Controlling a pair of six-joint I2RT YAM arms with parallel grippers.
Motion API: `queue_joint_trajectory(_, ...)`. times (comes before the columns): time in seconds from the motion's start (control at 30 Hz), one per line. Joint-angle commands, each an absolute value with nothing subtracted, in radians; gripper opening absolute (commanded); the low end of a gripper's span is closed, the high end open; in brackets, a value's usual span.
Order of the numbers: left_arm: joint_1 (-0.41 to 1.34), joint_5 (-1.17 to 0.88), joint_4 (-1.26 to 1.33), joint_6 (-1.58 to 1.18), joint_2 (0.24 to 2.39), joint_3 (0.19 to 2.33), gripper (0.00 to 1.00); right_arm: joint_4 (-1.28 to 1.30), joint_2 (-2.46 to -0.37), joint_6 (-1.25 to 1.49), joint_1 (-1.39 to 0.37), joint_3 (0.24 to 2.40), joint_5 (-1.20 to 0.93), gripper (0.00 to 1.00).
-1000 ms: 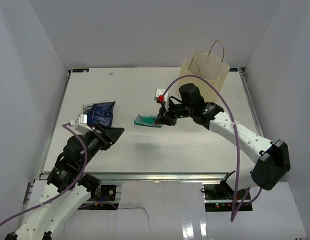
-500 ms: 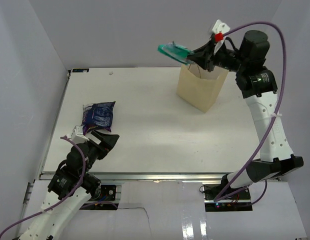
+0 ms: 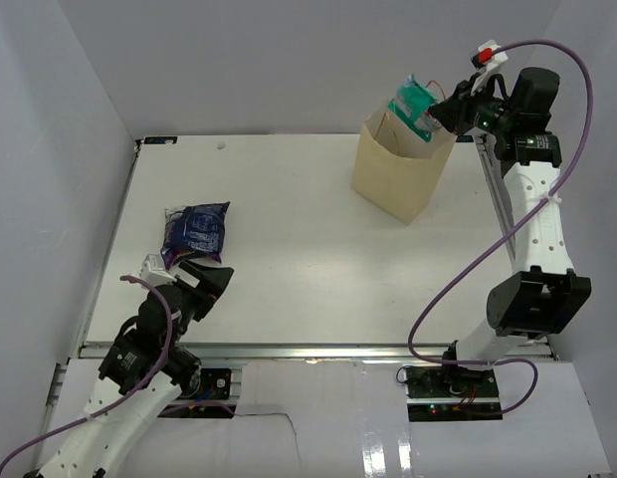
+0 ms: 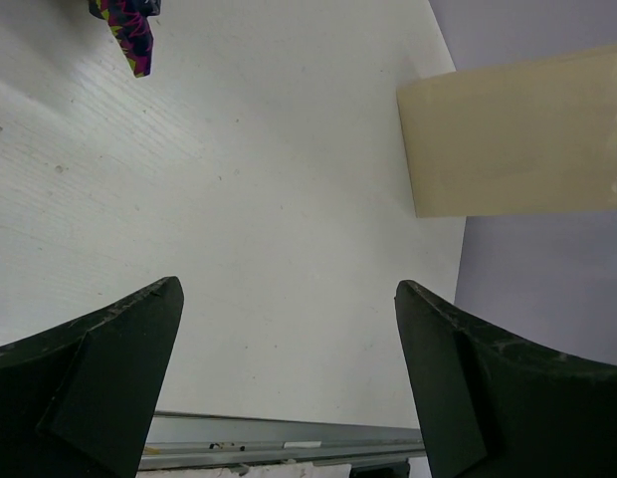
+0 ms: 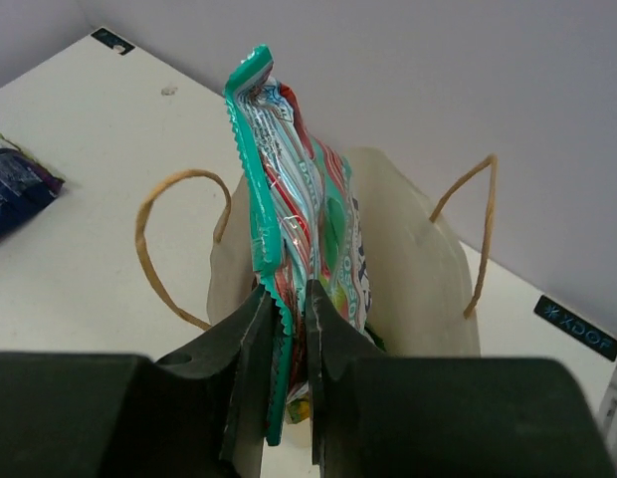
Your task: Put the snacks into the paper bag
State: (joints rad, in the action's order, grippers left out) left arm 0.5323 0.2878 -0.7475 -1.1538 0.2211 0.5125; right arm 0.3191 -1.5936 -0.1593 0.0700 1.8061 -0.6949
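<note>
One teal packet (image 5: 307, 234) is hovering over the bag (image 3: 393, 181), not dropped in yet.
Right jaws are clamping its seam, its long axis running straight out from them toward the bag's mouth; left jaws are gaping wide, empty; blue packet (image 3: 197, 228) is waiting on the counter (image 3: 308, 284).

Right wrist view: a black label (image 5: 577, 314) on the table (image 5: 80, 159) edge near the bag carries white letters, "XDOF", after a small mark; the print is small, so the reading is tentative.
A second black label (image 5: 113, 40) at the far table corner is too small to read.
The teal packet (image 5: 308, 249) has coloured print with no legible words.
The blue packet (image 3: 197, 231) also has illegible print.
</note>
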Motion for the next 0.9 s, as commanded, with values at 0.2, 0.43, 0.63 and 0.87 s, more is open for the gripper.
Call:
queue_joint_trajectory(0.2, 0.535, 0.354, -0.756, -1.169, 0.408, 0.609, 0.98, 0.201, -1.600, -0.163, 0.072, 1.700, -0.667, 0.21)
queue_joint_trajectory(0.43, 0.523, 0.339, -0.732, -1.069, 0.733, 0.776, 0.98, 0.209, -1.559, -0.138, 0.100, 1.713, -0.721, 0.69)
queue_joint_trajectory(0.63, 0.257, 0.101, -0.700, -0.953, 1.001, 0.874, 0.98, 0.310, -1.464, -0.225, 0.132, 1.704, -0.880, 0.88)
queue_joint_trajectory(0.87, -0.039, -0.136, -0.629, -0.982, 1.175, 0.887, 0.94, 0.656, -1.347, -0.593, 0.132, 1.583, -1.014, 0.89)
